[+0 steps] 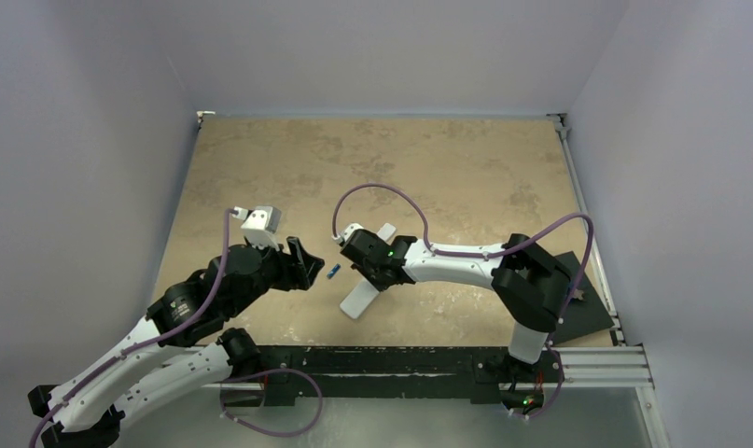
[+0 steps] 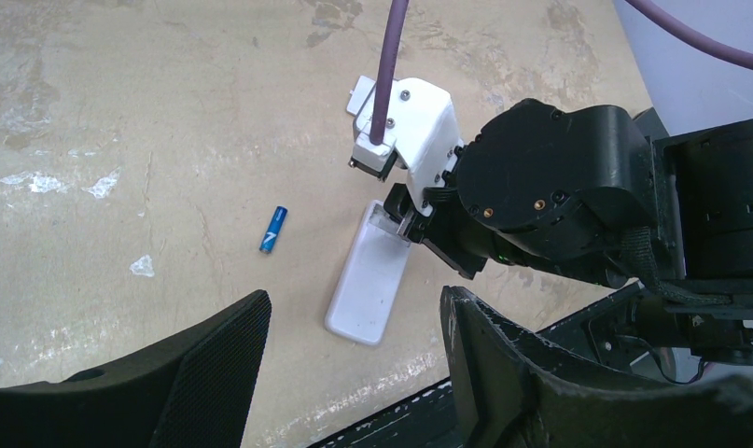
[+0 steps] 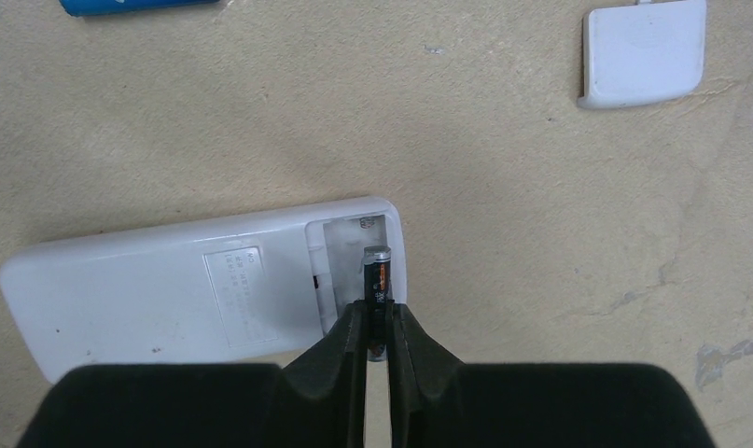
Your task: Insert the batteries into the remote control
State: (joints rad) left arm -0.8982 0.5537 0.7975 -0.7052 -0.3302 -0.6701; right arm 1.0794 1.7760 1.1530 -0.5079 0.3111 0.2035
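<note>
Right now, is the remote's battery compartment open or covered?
Open: remote lies back-up, bay exposed, cover apart; right claw holds dark battery at it.

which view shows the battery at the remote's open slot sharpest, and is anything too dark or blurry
right wrist: sharpest, the dark battery and remote control evenly lit, though the right tool is a near-featureless black mass; left wrist: blue battery crisp, shadows soft; top external: everything small, that blue battery a mere speck.

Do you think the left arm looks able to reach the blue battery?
Probably yes: the blue battery lies alone ahead of the open left claw; the right claw holds the dark battery at the remote, to one side.
</note>
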